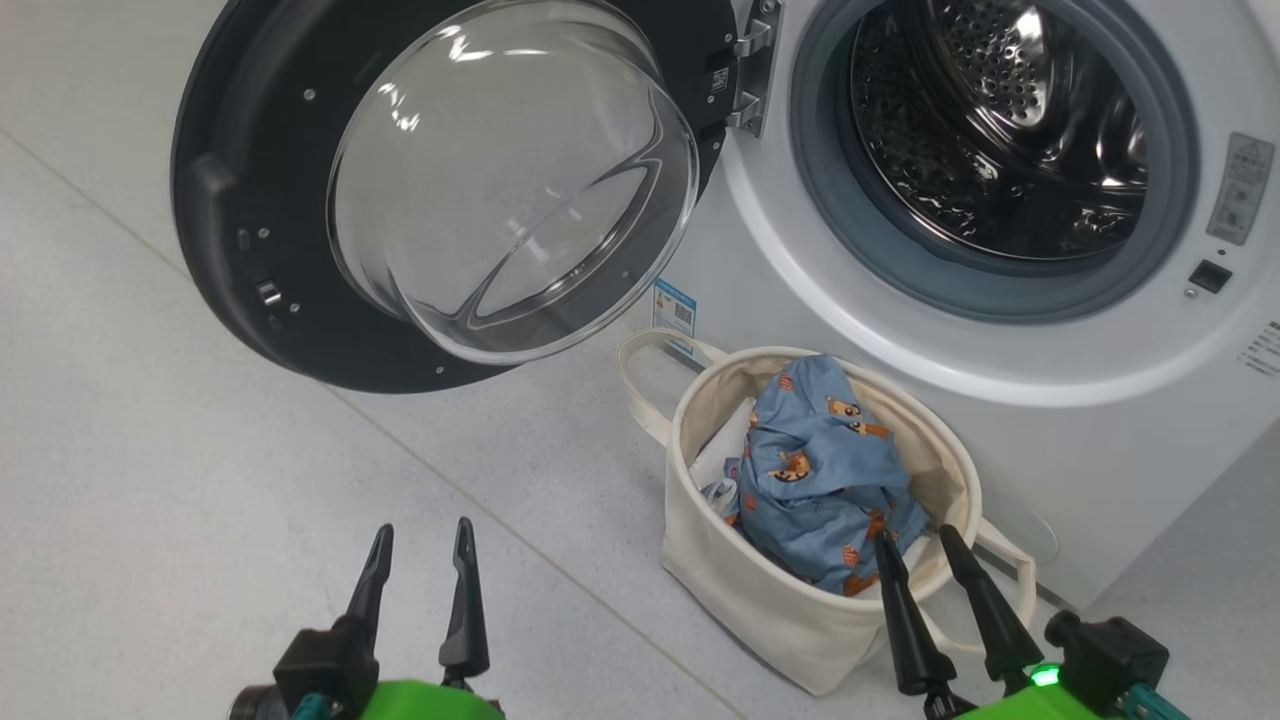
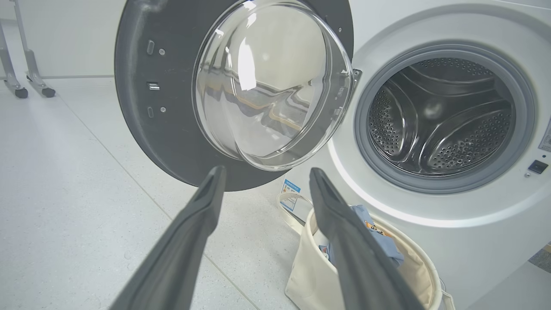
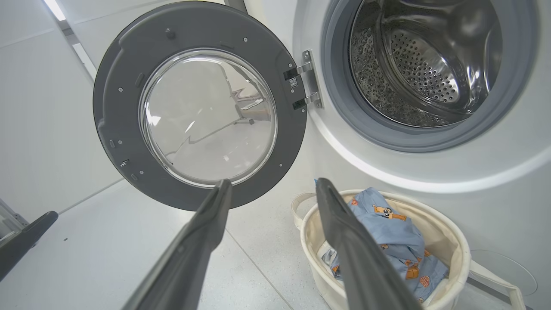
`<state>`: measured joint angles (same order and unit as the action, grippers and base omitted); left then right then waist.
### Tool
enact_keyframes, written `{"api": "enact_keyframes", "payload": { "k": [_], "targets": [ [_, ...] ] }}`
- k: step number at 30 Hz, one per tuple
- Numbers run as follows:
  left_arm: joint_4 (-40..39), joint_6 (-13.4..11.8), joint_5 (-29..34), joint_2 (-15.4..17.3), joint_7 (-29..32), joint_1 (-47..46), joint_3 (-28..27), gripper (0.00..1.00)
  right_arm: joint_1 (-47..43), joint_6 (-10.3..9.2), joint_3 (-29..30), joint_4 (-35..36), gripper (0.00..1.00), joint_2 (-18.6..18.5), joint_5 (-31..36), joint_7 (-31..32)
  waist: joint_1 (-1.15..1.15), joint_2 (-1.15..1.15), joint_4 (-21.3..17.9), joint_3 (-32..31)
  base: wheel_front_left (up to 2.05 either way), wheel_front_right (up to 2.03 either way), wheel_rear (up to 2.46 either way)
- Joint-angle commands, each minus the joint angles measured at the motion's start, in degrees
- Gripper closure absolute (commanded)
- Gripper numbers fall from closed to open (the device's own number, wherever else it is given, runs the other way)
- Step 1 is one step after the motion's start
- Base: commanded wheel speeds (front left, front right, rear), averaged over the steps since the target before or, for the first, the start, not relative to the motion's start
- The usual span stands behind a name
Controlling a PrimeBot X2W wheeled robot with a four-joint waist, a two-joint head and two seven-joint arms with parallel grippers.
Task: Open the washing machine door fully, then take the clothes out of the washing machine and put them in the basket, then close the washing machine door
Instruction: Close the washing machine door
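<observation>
The washing machine door [image 1: 250,200] is seen swung wide open, the clothes [image 1: 820,470] are piled in the basket [image 1: 760,590], and both grippers are held empty.

In the head view, the basket is set on the grey floor [image 1: 200,500] just in front of the washing machine [image 1: 1000,380], below its bare steel drum [image 1: 1000,130]; the left gripper [image 1: 423,527] is spread over the floor, and the right gripper [image 1: 915,535] is spread at the basket's near rim, touching nothing. In the left wrist view, the parted fingers [image 2: 193,232] are pointed at the door's glass bulge, with nothing between them. In the right wrist view, the separated fingers [image 3: 202,241] are aimed between door and basket, and the blue printed fabric is seen inside the basket.
</observation>
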<state>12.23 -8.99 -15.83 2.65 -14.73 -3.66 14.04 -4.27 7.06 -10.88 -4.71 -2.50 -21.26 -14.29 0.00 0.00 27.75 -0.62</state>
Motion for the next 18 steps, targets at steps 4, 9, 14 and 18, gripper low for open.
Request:
{"api": "enact_keyframes", "payload": {
  "k": [4,9,14,18],
  "targets": [
    [-1.8,0.05,-0.04,0.22,-0.27,-1.66,-1.4,0.0,1.0,0.43,-1.19,1.84,0.0,-0.38,-0.07,-0.71,0.0,0.0,-0.14,0.32,0.0,0.0,0.0],
    [-1.94,-0.12,-0.29,0.22,-0.27,-2.2,-1.13,0.0,1.28,0.43,-0.89,2.06,0.0,-0.38,-0.05,-0.71,0.0,0.0,-0.09,1.15,0.0,0.0,0.0],
    [-2.21,-0.47,-0.59,0.22,-0.27,-2.55,-0.84,0.0,1.25,0.43,-0.89,1.87,0.0,-0.38,0.31,-0.71,0.0,0.0,0.07,1.47,0.0,0.0,0.0],
    [-2.55,-0.78,-0.83,0.22,-0.27,-2.65,-0.66,0.0,1.44,0.43,-0.74,1.95,0.0,-0.38,0.58,-0.71,0.0,0.0,0.26,1.65,0.0,0.0,0.0]
  ]
}}
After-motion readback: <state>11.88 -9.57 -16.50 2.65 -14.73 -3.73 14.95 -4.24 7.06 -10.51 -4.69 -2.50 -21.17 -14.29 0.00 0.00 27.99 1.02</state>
